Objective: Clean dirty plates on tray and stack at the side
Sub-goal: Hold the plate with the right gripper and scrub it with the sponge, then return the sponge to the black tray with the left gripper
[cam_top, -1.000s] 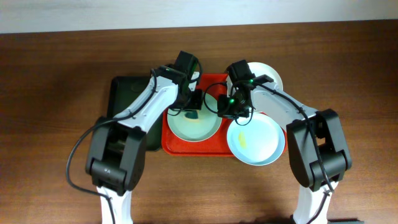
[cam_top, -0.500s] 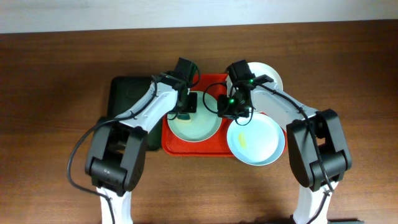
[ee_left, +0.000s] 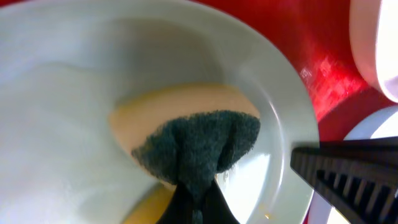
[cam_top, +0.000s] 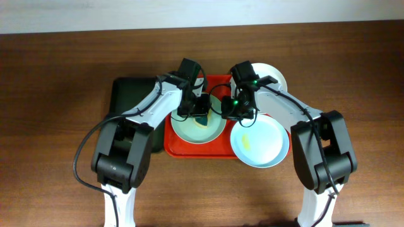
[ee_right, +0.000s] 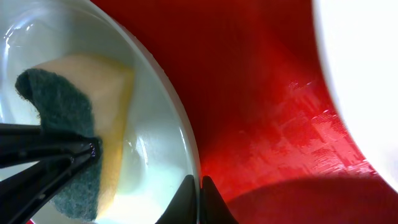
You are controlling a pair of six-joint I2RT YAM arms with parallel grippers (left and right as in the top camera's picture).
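A pale green plate (cam_top: 187,130) lies on the red tray (cam_top: 183,150). My left gripper (cam_top: 198,107) is shut on a yellow sponge with a dark green scouring face (cam_top: 201,118) and presses it onto the plate's right side; the left wrist view shows the sponge (ee_left: 199,146) on that plate (ee_left: 74,112). My right gripper (cam_top: 228,113) is shut on the plate's right rim, pinched between its fingertips (ee_right: 200,193). A pale blue plate with a yellow smear (cam_top: 262,144) overlaps the tray's right edge. A white plate (cam_top: 276,77) sits at the back right.
A smaller dark green tray (cam_top: 128,101) lies left of the red tray, under my left arm. Brown wooden table (cam_top: 57,126) surrounds everything. The two grippers are close together over the red tray.
My left gripper slid the sponge to the left on the green plate and then back to the right side. The right gripper stays on the plate's rim.
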